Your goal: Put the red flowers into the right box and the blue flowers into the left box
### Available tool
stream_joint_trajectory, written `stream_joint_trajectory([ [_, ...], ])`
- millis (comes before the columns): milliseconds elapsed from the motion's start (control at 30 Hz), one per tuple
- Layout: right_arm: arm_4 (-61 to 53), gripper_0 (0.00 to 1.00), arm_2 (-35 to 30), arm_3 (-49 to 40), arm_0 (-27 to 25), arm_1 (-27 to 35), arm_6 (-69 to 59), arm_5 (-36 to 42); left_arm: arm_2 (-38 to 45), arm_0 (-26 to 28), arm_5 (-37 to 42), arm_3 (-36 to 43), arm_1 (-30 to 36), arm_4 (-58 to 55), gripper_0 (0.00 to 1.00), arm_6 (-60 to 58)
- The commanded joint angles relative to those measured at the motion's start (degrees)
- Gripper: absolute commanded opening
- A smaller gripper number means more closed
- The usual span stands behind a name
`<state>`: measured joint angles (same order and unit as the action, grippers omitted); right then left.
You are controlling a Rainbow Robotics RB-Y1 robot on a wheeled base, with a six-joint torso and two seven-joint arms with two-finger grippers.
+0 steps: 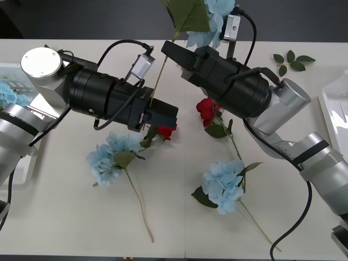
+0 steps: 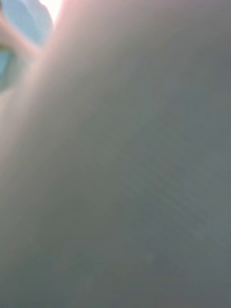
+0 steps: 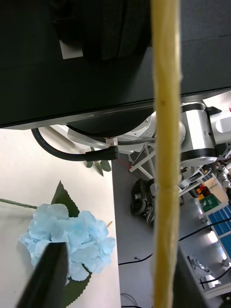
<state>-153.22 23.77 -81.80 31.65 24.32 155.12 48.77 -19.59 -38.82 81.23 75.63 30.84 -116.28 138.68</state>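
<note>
- A blue hydrangea [image 1: 217,15] is being held high at the top centre of the front view. Its pale stem [image 1: 163,68] is slanting down toward the middle of the frame, probably so the 2 arms can pass it between them.
- The left gripper [image 1: 163,115] is sitting at the lower end of that stem. In the left wrist view the stem [image 3: 166,144] is running between its 2 dark fingers [image 3: 48,274], which are standing apart and not yet pinching it.
- The right gripper [image 1: 173,50] is reaching in from the right, against the upper stem. It appears to be carrying the flower, clamped shut on the stem, though something close is blocking its wrist camera.
- 2 more blue flowers are lying on the table, 1 at lower left [image 1: 111,155] and 1 at lower centre [image 1: 223,185]. A 4th [image 1: 6,95] is resting in the left box [image 1: 12,68] at the left edge.
- 2 red flowers are lying mid-frame, 1 [image 1: 167,131] just under the left gripper and 1 [image 1: 205,109] under the right arm.
- The right box [image 1: 333,103] is showing at the right edge, with no rose visible in it.
- A loose leaf sprig [image 1: 291,60] is lying at upper right.
</note>
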Motion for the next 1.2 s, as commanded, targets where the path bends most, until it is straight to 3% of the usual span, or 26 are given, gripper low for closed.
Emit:
stream_joint_trajectory([
  [33, -0.24, 0.0, -0.3, -1.88, 1.75, -0.23, -0.12, 0.18, 1.31, -1.96, -0.02, 1.89, -0.87, -0.97, 0.0, -0.78],
  [533, 0.55, 0.01, -0.3, -1.96, 1.75, 1.44, -0.12, -0.08, 1.31, -1.96, 0.16, 1.89, -0.52, -3.08, 0.0, -0.78],
  [567, 0.99, 0.16, -0.21, -2.05, 1.75, 1.7, -0.12, -0.08, 1.4, -1.87, 0.07, 1.89, -0.52, -3.17, 0.0, -0.78],
  [600, 1.96, 0.45, -0.3, -2.14, 1.75, 2.05, -0.12, -0.08, 1.4, -1.87, 0.16, 1.89, -0.43, -3.34, 0.0, -0.78],
  [700, 3.45, 0.71, -0.3, -2.14, 1.84, 2.58, -0.12, -0.08, 1.4, -1.87, 0.16, 1.89, -0.34, -3.52, 0.0, -0.78],
  [767, 3.54, 0.83, -0.21, -2.05, 1.75, 2.93, -0.12, -0.08, 1.4, -1.87, 0.16, 1.81, -0.16, -3.52, 0.0, -0.78],
  [900, 5.56, 1.0, -0.3, -2.14, 1.84, 3.54, -0.12, -0.08, 1.4, -1.87, 0.16, 1.89, 0.19, -4.13, 0.0, -0.78],
  [1200, 6.27, 1.0, -0.3, -2.14, 2.02, 4.95, -0.12, 0.8, 1.66, -1.17, 0.95, 1.89, 4.58, -7.56, 0.0, -0.78],
])
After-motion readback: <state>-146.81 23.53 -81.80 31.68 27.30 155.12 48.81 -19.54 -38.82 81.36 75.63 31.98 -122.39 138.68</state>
